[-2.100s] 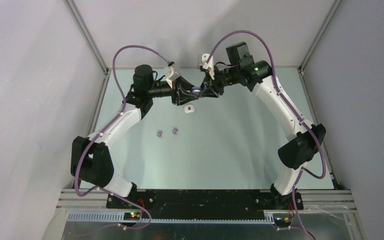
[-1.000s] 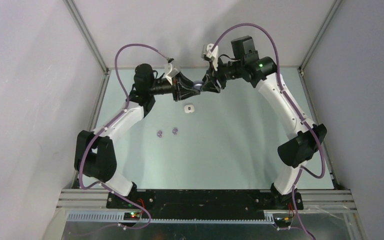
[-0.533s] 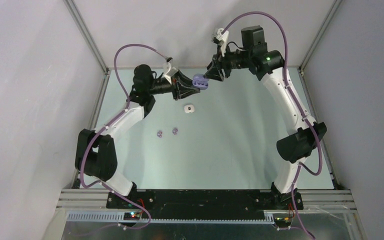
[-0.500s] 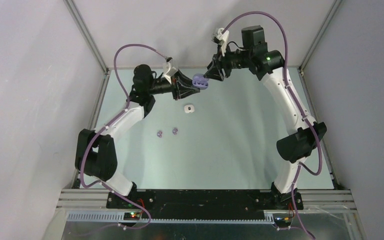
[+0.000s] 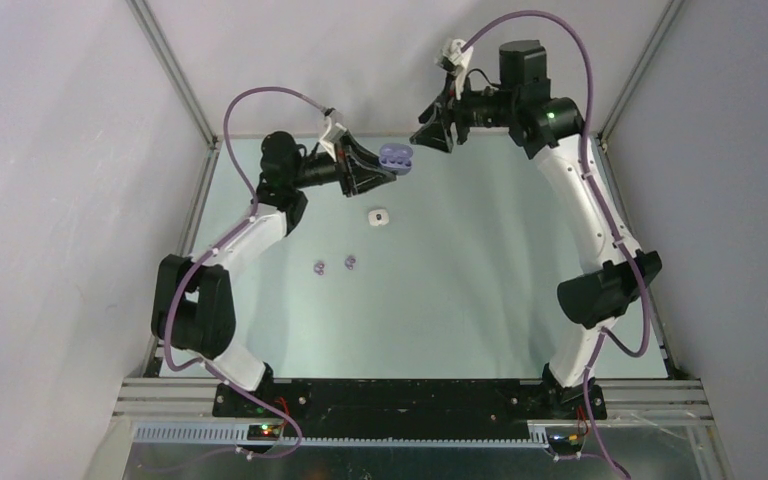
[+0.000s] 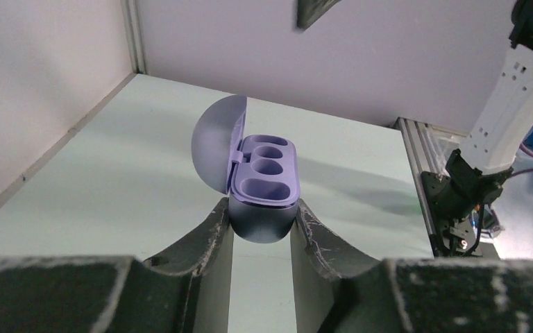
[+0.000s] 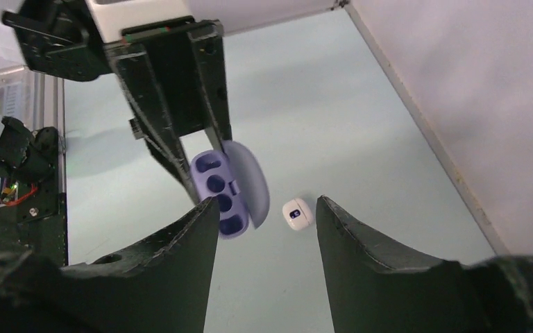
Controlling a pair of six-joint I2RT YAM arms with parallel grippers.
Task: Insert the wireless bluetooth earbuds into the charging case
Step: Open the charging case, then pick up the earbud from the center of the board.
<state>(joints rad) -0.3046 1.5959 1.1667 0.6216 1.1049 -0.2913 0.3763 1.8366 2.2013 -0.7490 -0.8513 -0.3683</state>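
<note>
While the left claw (image 6: 262, 211) clamps the open case (image 6: 267, 166) above the desk (image 5: 480, 280) and the right claw (image 7: 267, 208) hangs open, empty, the buds (image 5: 320, 267) lie on it; a push could twist the case loose.

Not much else here tbh: a pale green table (image 5: 460, 290), plain grey walls (image 5: 60, 200) on three sides, aluminium rails (image 5: 175, 70) up the back corners, a black mounting plate (image 5: 410, 398) along the near edge, and a slotted grey cable duct (image 5: 190, 433) right in front.
</note>
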